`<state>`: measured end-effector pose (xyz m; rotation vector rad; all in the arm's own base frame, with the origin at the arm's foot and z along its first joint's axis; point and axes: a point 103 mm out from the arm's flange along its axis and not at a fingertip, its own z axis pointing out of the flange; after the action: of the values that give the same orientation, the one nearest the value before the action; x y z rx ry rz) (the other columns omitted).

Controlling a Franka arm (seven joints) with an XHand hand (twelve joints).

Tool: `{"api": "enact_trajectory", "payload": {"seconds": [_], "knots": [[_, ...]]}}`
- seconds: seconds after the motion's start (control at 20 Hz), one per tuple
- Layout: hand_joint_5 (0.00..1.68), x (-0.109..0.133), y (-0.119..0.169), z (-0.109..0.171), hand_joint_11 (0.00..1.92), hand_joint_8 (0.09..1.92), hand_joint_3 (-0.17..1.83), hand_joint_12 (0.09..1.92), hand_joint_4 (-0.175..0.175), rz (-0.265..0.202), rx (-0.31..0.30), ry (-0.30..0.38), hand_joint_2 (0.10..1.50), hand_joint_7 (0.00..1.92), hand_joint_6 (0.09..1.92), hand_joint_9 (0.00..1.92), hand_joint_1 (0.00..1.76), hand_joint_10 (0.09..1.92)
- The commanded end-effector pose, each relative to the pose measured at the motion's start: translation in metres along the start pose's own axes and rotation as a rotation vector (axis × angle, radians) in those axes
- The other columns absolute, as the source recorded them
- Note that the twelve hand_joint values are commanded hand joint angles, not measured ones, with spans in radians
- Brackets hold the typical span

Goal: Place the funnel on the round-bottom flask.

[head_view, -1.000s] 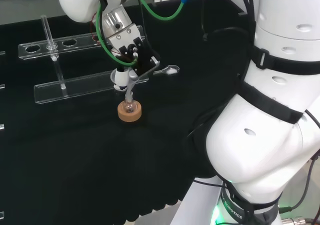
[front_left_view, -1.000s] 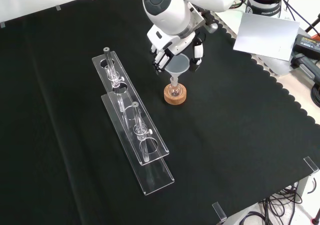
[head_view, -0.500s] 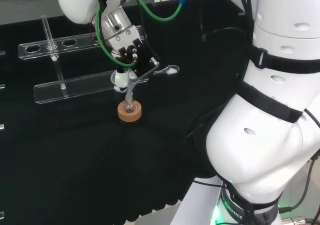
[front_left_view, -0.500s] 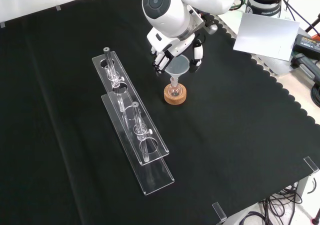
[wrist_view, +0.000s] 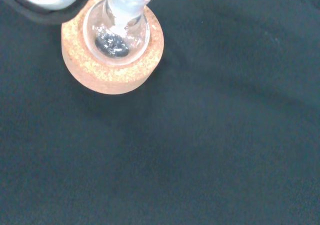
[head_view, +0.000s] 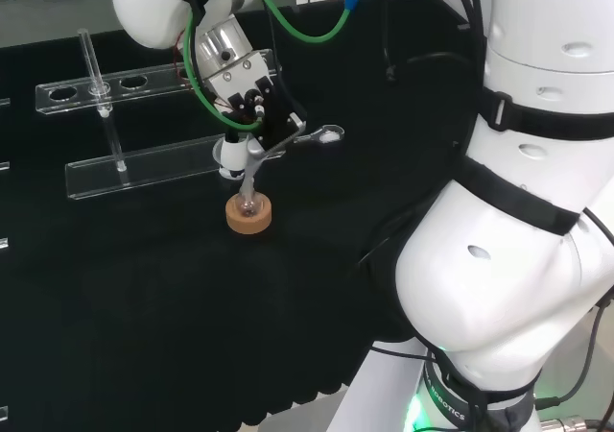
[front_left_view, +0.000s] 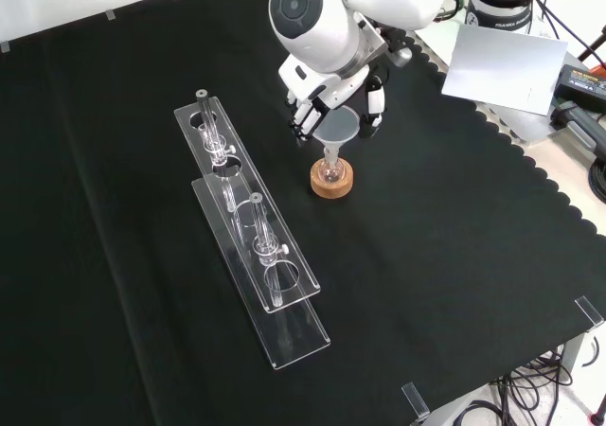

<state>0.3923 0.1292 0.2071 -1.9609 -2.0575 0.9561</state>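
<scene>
The hand (front_left_view: 333, 95) has its fingers curled round the rim of the funnel (front_left_view: 337, 128), which looks light, slick and brittle, its stem resting in the round-bottom flask (wrist_view: 116, 35) just below.

Front view: the flask (front_left_view: 330, 171) sits in a cork ring (front_left_view: 331, 181) near the middle of the cloth (front_left_view: 454, 256), with the funnel (front_left_view: 338, 131) right above it, stem going down into the neck. The hand (front_left_view: 327, 99) is just behind the funnel, fingers either side of its bowl. One clear rack with two posts stands to the left, well apart from the flask.
</scene>
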Motion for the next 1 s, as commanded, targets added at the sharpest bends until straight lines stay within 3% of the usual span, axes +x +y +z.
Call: {"api": "enact_trajectory", "payload": {"seconds": [0.05, 1.0], "knots": [[0.51, 0.0009, 0.0009, 0.0022, 0.66, 0.67, 0.59, 1.27, -0.021, -0.004, 0.006, 0.01, 0.7, 0.53, 0.59, 0.84, 0.87, 0.42], [0.42, -0.0039, -0.0029, 0.0021, 0.6, 0.7, 0.6, 1.3, -0.039, 0.0, 0.027, 0.005, 0.63, 0.43, 0.41, 0.74, 0.84, 0.5]]}}
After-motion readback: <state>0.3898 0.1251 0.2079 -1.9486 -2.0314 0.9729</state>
